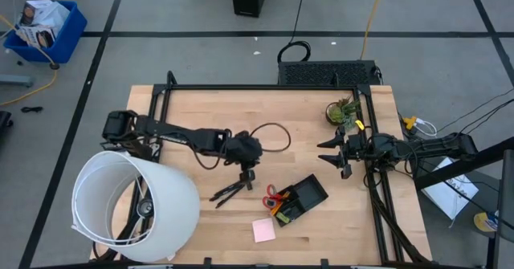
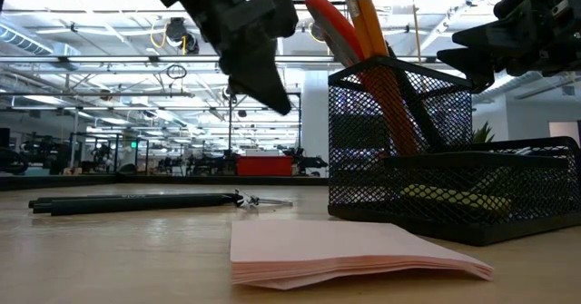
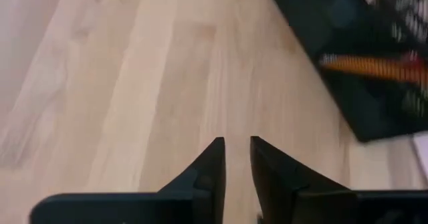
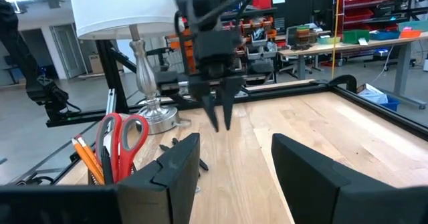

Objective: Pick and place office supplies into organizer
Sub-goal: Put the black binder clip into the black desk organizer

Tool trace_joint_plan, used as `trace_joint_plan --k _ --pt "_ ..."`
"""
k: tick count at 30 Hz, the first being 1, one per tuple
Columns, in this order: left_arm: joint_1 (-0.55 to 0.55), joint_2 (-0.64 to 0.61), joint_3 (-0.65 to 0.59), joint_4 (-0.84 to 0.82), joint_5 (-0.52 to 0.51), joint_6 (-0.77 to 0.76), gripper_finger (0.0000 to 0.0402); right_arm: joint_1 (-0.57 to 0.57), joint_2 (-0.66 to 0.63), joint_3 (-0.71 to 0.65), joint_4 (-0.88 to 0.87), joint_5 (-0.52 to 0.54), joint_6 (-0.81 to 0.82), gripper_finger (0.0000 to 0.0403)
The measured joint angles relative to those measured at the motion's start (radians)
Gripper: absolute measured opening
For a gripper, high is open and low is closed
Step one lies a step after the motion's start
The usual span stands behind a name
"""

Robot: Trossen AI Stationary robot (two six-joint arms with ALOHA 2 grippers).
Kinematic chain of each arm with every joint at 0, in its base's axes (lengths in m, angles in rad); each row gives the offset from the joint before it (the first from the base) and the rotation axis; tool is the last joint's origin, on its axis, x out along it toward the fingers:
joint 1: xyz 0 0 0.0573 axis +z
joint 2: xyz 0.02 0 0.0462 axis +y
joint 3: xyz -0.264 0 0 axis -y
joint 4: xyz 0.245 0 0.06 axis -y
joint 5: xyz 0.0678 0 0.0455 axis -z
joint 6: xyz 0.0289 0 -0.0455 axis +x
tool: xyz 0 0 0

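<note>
On the wooden table (image 1: 193, 108), seen from above and read from its left side, a large white lampshade (image 1: 136, 209) covers the near-left corner, its lamp base showing in the right wrist view as a silvery stem (image 4: 142, 83). Next comes the left arm, reaching toward the table's middle with the left gripper (image 1: 247, 175) pointing down above the bare wood; its fingers (image 3: 208, 170) stand close together with only a thin slit between them and nothing held. Just below it lie the black pens (image 1: 229, 191), loose on the table, near the gripper but apart from it; the low view shows them lying flat side by side (image 2: 136, 201). Further right sits the organizer (image 1: 301, 198), a black mesh tray set at an angle, with the red-handled scissors (image 1: 274, 195) and orange pencils (image 2: 368, 18) standing upright in its taller cup. Just in front of the organizer, toward the table's near edge, the pink sticky-note pad (image 1: 263, 230) lies flat on the wood, not touching the tray. At the right edge the right gripper (image 1: 331, 153) hovers with its fingers (image 4: 177, 160) partly open and empty, well apart from the organizer. Beyond it, in the far right corner, stands a small potted plant (image 1: 341, 110).
</note>
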Motion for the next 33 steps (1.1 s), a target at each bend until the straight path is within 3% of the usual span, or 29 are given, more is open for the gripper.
trace_joint_plan --k 8,14,21,33 --pt "-0.057 0.008 0.000 -0.079 -0.082 -0.036 0.0189 0.000 0.000 0.000 0.000 0.000 0.000 0.0183" --pt "-0.102 0.073 -0.001 -0.069 -0.062 -0.022 0.0254 0.000 0.000 0.000 0.000 0.000 0.000 0.0183" --pt "-0.139 0.114 -0.001 -0.093 -0.031 -0.007 0.0270 0.000 0.001 0.000 -0.002 0.000 0.000 0.0183" --pt "-0.183 0.152 0.000 -0.090 -0.073 -0.080 0.0271 0.000 0.002 0.000 0.000 0.000 0.000 0.0183"
